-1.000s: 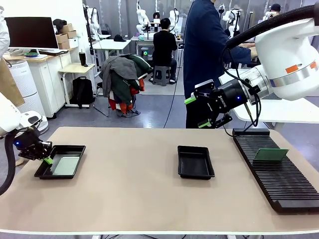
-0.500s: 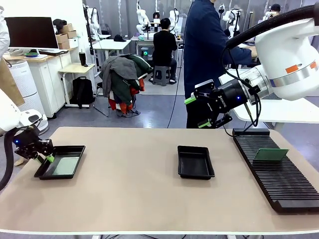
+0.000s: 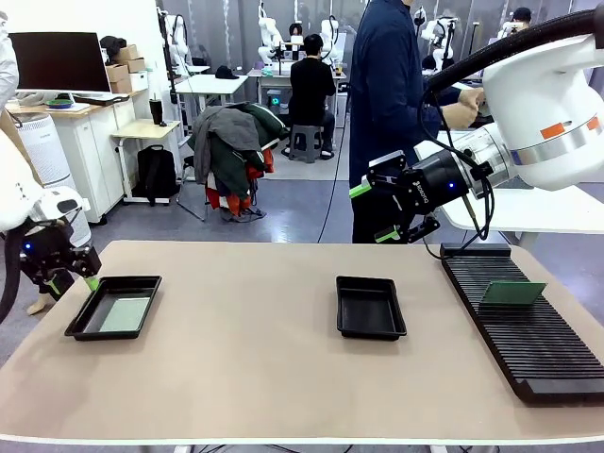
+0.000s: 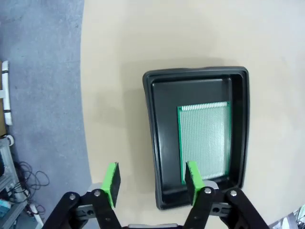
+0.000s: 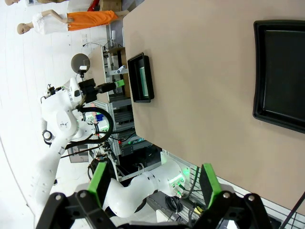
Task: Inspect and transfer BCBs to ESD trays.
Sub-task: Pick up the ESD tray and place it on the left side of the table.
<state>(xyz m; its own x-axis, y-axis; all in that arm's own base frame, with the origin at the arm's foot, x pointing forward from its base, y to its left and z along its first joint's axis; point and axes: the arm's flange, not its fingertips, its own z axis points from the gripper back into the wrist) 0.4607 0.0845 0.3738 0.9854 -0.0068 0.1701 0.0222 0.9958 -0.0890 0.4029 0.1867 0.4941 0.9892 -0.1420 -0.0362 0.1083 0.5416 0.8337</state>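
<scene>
You have two ESD trays, left tray (image 3: pixel 127 279) and right tray (image 3: pixel 368 308), and two BCBs: one BCB (image 3: pixel 125 313) in left tray, other BCB (image 3: pixel 512 293) on the rack (image 3: pixel 528 349). Left gripper (image 4: pixel 152 177) and right gripper (image 3: pixel 372 213): jaws apart, empty. Gripper print is "Robotiq".

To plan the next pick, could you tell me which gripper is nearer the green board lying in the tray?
Left. The left gripper hovers above one end of the ESD tray holding the BCB; the right gripper hangs across the table, by the rack.

Black slotted rack (image 3: pixel 540 351) on beige table (image 3: pixel 245 377)
</scene>
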